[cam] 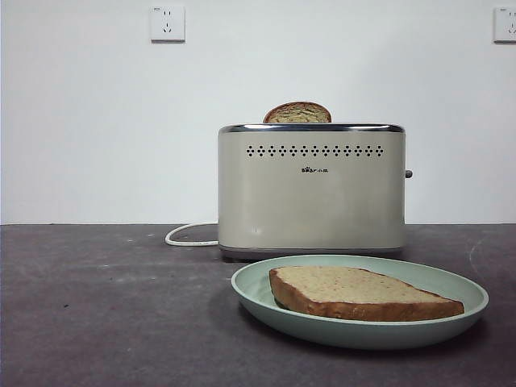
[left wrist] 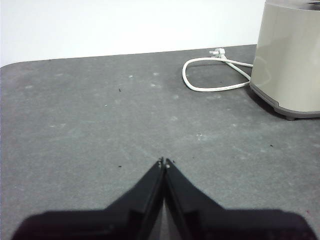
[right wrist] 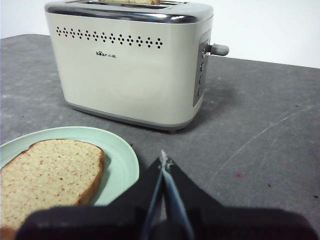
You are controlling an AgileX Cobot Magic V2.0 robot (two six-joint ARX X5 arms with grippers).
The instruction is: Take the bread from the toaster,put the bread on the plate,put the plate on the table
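Observation:
The wide slice of bread lies flat on the mint-green plate, which rests on the table in front of the cream toaster. A narrower dome-topped slice sticks up from the toaster's slot. In the right wrist view my right gripper is shut and empty, low over the table beside the plate and bread, facing the toaster. In the left wrist view my left gripper is shut and empty over bare table, away from the toaster.
The toaster's white cord loops on the table beside it and shows in the front view. The toaster's lever juts from its end. A white wall with two sockets stands behind the table.

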